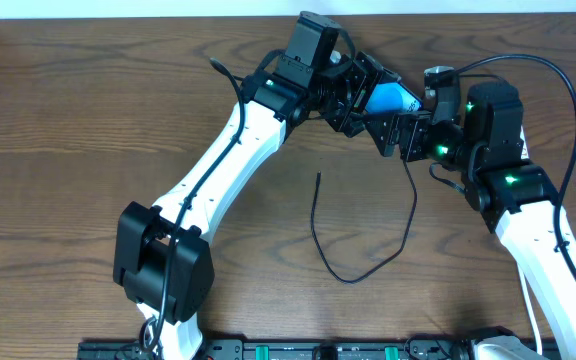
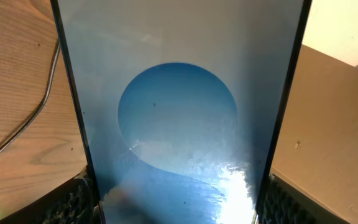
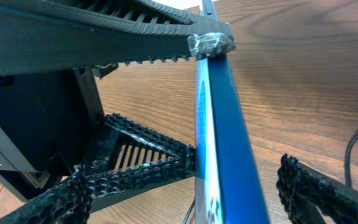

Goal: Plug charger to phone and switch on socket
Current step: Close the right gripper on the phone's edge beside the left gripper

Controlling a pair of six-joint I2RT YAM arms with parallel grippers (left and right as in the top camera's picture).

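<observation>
Phone [image 1: 388,98]: far middle of the tabletop [image 1: 88,120], wedged between both claws, and from above only a blue sliver shows; screen lettering unreadable
Left claw [image 1: 360,98]: pinching the phone across its long edges, pads [image 2: 284,200] cut off at the frame bottom
Right claw [image 1: 408,125]: spread wide, fingers [image 3: 316,193] astride the phone's thin edge, a gap on one side
Charger [image 1: 320,235]: loose loop nearer in, plug tip free, far end lost under the right claw
Room: bare wood to the left and in front
</observation>
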